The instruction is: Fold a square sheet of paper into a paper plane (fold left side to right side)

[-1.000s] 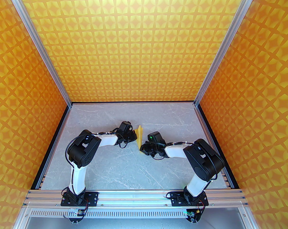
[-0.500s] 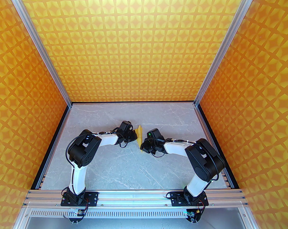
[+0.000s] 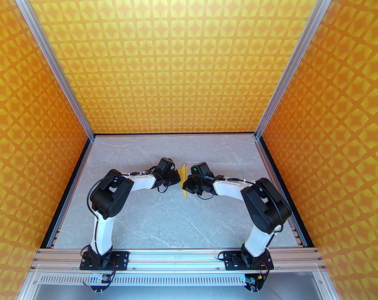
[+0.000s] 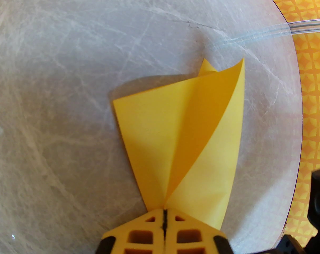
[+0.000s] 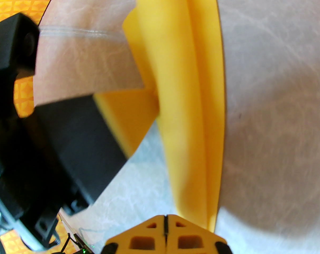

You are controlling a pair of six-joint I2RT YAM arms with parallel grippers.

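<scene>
The paper plane [image 3: 184,171] is a plain yellow kite-shaped fold standing partly off the grey table [image 3: 164,217], between the two grippers. In the left wrist view its flaps [image 4: 181,141] fan out from the point where my left gripper [image 4: 164,216] is shut on its narrow end. From above, that left gripper [image 3: 178,180] sits at the paper's left side. My right gripper [image 3: 185,186] is shut at the paper's right side. In the right wrist view, the paper [image 5: 186,115] runs down to the shut right gripper [image 5: 165,220]; whether it is pinched there is unclear.
Orange-yellow star-patterned walls [image 3: 176,73] enclose the table at the back and on both sides. An aluminium rail [image 3: 176,256] carrying both arm bases runs along the near edge. The left gripper's finger [image 5: 123,115] touches the paper close beside the right gripper.
My right gripper has moved left and farther up along the paper, from its near tip toward its middle. The left arm has stayed in place, still holding the paper.
</scene>
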